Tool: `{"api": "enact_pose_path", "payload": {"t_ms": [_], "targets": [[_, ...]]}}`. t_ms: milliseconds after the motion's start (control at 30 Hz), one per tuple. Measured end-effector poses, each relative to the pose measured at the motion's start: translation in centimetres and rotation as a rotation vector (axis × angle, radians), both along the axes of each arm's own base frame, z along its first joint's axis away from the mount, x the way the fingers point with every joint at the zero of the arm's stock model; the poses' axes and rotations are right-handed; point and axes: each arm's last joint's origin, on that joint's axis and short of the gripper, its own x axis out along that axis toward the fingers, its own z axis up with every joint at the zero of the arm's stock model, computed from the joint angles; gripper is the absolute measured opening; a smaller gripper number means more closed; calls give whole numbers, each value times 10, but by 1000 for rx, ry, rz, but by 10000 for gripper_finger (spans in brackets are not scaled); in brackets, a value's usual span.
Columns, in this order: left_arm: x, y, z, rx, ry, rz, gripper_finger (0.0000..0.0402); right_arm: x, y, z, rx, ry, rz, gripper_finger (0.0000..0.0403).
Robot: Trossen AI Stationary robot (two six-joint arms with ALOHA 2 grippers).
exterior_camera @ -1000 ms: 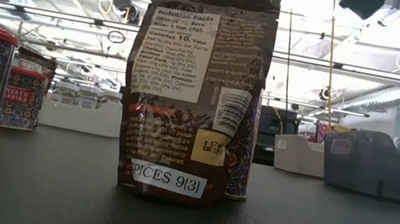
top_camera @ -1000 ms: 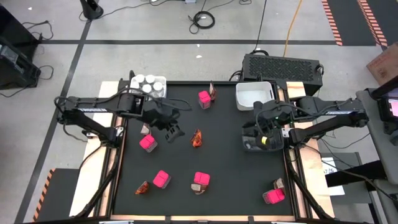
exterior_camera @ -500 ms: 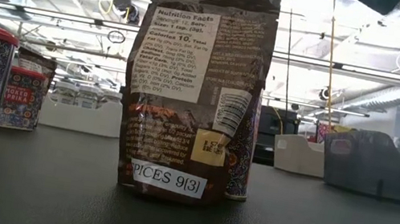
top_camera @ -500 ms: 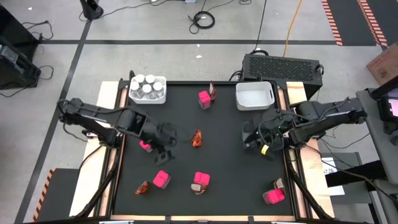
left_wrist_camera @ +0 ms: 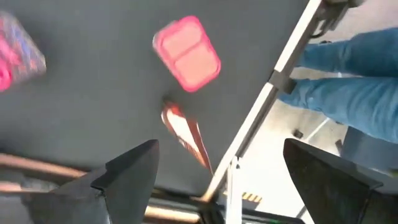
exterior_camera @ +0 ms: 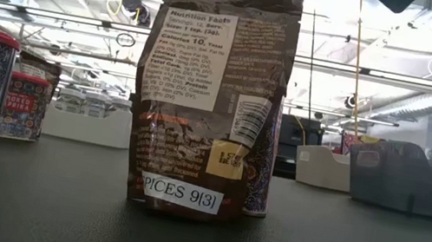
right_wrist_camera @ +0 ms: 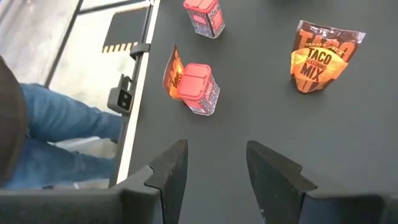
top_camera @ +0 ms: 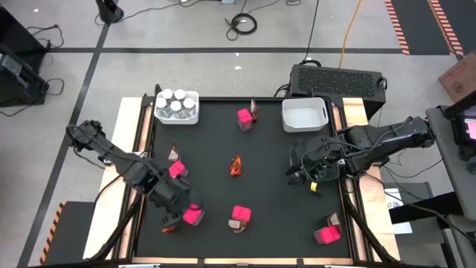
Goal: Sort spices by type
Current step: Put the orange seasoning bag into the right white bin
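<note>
Two open grippers: left gripper [top_camera: 172, 217] hovers over a sachet [top_camera: 170, 224] near a pink box [top_camera: 193, 216], risking grabbing both; right gripper [top_camera: 300, 173] waits.

Bins, mat and gear around the table

A white bin [top_camera: 304, 115] sits at the black mat's [top_camera: 271, 186] far edge, beside a black vented box [top_camera: 337, 79]; cables [top_camera: 242, 24] lie on the floor.

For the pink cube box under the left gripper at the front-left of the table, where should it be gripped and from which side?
Probably from straight above, closing on two opposite flat side walls of the pink cube box. It sits upright, lid up, and the open left gripper is already beside it. An orange-brown sachet lies close on one side, so the fingers seem best set across the other two walls.
</note>
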Motion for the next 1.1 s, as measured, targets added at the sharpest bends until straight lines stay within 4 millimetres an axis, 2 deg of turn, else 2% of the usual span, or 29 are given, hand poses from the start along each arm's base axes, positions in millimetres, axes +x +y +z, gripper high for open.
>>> {"api": "enact_pose_path", "payload": {"t_ms": [100,267,400,533,667,833,1100], "targets": [[-8,-11,-1,3,37,42,344,3,1,-3,-24,4,22,160],[-6,-34,-13,29,50,77,344,5,1,-4,-60,-2,58,160],[-1,-56,-31,86,47,74,344,5,1,-4,-78,-11,77,160],[2,-68,-50,194,87,66,344,5,1,-5,-78,-10,78,160],[4,-74,-66,281,134,73,344,5,1,-5,-71,0,72,160],[-1,-70,-76,398,248,115,344,3,1,-7,-65,34,67,160],[-3,-74,-107,299,305,95,344,-2,9,-9,-57,68,90,160]]}}
